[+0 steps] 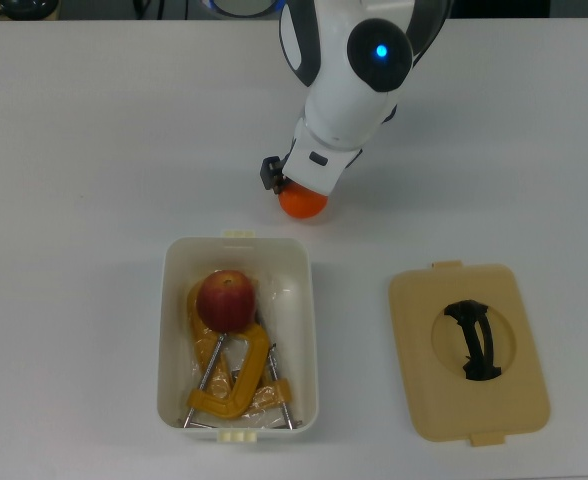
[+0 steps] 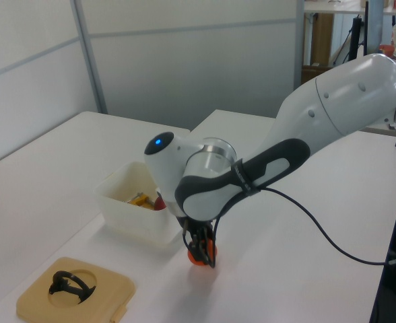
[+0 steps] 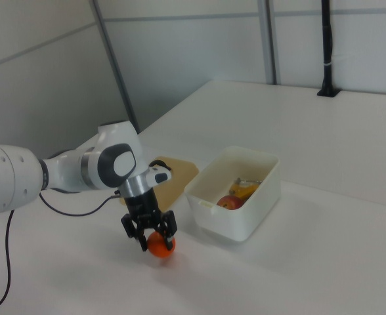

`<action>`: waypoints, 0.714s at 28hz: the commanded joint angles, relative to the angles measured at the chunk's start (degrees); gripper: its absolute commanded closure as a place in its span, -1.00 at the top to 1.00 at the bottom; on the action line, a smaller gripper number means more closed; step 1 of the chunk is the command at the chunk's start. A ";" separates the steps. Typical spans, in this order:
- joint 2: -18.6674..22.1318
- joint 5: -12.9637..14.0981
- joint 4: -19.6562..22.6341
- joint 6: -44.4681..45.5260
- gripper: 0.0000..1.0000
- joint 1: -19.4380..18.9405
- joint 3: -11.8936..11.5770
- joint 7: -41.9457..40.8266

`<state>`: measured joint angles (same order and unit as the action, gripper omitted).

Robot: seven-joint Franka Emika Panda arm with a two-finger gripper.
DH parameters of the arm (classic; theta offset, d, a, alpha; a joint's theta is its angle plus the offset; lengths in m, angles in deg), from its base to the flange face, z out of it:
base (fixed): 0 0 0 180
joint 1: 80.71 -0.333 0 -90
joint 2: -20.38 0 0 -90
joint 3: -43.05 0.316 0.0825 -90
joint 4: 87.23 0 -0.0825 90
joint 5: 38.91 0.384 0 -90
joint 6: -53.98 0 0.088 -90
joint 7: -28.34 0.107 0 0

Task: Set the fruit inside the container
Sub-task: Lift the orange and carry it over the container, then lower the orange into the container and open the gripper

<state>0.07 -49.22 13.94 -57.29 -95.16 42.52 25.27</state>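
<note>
White table (image 1: 94, 150): gripper (image 3: 155, 235) fingers pinch orange (image 3: 160, 245), beside container (image 1: 304, 300).

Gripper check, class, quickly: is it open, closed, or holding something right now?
Gripper: fingers closed around the orange fruit, which sits low at the table surface.

Tool (image 3: 151, 230): black fingers on a white and dark grey arm (image 1: 346, 70) with a blue light. Between the fingers, a bright orange fruit (image 1: 303, 203). Beside the tool, a white container (image 1: 309, 330) holding a red apple (image 1: 226, 299) with yellowish patches and yellow clamps (image 1: 236, 380). Farther from the tool, a beige lid (image 1: 468, 351) with a black handle (image 1: 474, 340). Counter (image 1: 94, 150): plain pale grey-white.
</note>
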 commanded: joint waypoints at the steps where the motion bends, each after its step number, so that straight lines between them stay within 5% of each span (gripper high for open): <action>1: 1.40 2.04 -4.05 0.09 -1.00 1.00 -0.52 1.05; 12: 1.76 8.55 -13.28 -0.09 -1.00 7.94 -0.70 1.32; 20: 0.35 9.79 -15.04 -5.44 -1.00 10.41 -0.78 1.67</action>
<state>1.68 -40.43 -0.05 -58.52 -84.90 41.86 25.62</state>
